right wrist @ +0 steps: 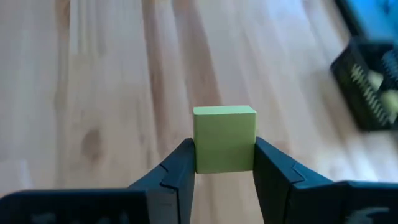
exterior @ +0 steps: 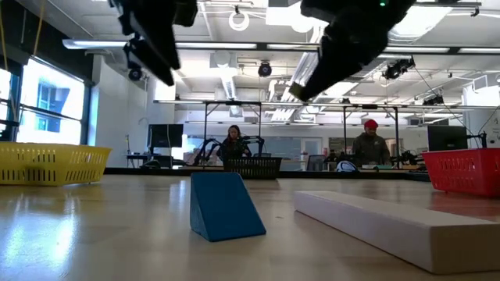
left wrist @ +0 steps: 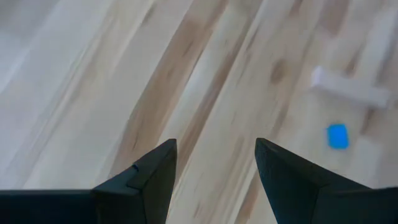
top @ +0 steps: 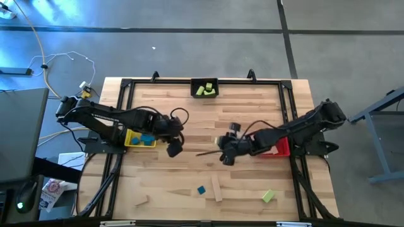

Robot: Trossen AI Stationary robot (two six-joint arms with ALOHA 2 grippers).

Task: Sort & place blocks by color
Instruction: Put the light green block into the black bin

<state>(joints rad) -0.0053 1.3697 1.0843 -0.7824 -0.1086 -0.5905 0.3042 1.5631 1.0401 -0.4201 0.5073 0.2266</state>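
Observation:
My right gripper (top: 223,153) hangs over the middle of the table, shut on a lime green block (right wrist: 224,138). My left gripper (top: 173,149) stands open above bare wood just right of the yellow bin (top: 130,143), with nothing between its fingers (left wrist: 152,177). Near the front edge lie a blue block (top: 201,190), a light wood bar (top: 216,188) and a green block (top: 269,196), each resting flat on the table. The blue block (left wrist: 337,135) and the bar (left wrist: 348,87) also show ahead of my left gripper. My right gripper pinches the green block by two opposite sides (right wrist: 199,155) between its two fingers. The fingers slant down toward the table. The block is lifted clear of the wood and sits square in the hold, its upper part standing out past the fingertips.
The black bin (top: 204,88) with green blocks stands at the far edge, the yellow bin holds blue pieces (top: 146,139), and the red bin (top: 279,149) sits under my right arm. A small wood piece (top: 142,202) lies front left. People sit in the room beyond the table.

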